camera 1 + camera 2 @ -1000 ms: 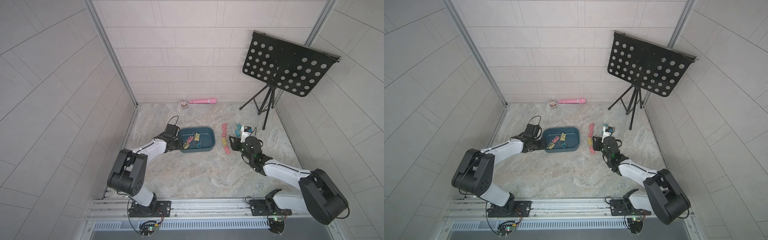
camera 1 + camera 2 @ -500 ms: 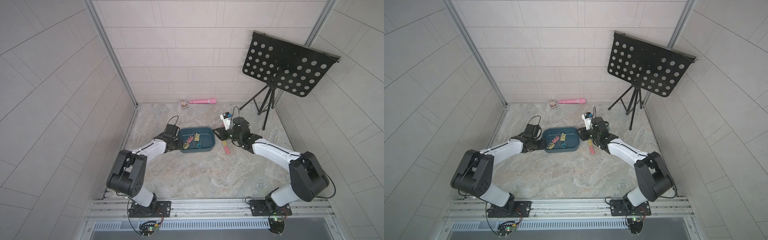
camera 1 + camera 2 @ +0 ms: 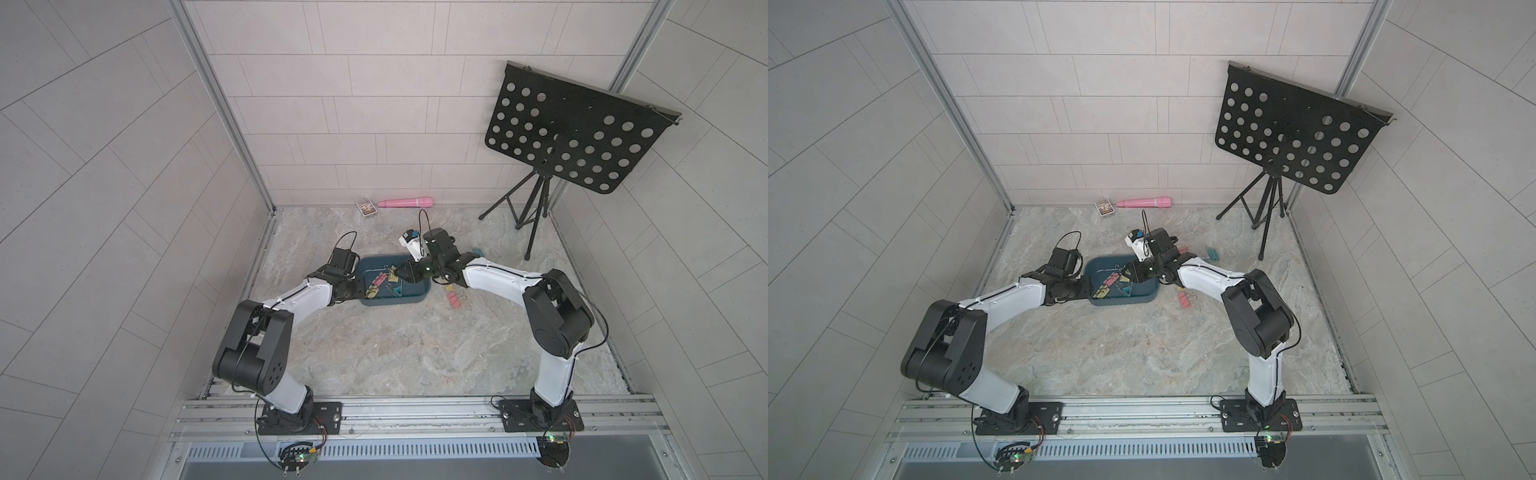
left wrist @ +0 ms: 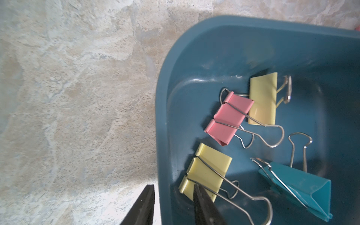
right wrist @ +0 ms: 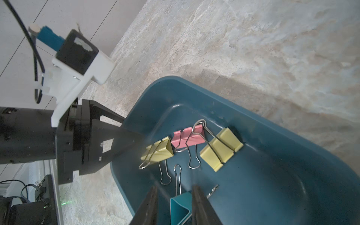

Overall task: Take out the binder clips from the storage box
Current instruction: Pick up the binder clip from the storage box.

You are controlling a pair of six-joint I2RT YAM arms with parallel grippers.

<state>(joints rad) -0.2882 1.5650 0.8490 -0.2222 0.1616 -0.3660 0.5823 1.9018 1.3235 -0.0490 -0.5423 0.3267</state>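
Binder clips (image 4: 228, 118) in pink, yellow and teal lie loose on the floor of the storage box (image 4: 162, 116), which sits mid-worktop (image 3: 395, 353) between the two arms. The right fingers (image 5: 200, 206) stand apart inside the box over a teal clip (image 5: 180, 208). The clip shows between them, its wire handle pointing away. A sliver of box floor shows between the clip and one finger; whether the other finger touches it cannot be told. Just beyond, a yellow clip (image 5: 158, 151), a pink clip (image 5: 188, 137) and a second yellow clip (image 5: 221, 151) lie in a row, some of their wire handles splayed toward the right fingers. The left fingers (image 4: 145, 204) clamp the box's rim near a corner on the side away from the right arm, one finger outside the wall and one inside beside a yellow clip. Loose pink clips (image 3: 454, 300) and stray teal clips (image 3: 478, 252) lie on the worktop just beside the box, under the right arm. A pink cylinder (image 3: 405, 203), a small card box (image 3: 366, 208) and a black music stand (image 3: 577, 141) stand well back by the wall.
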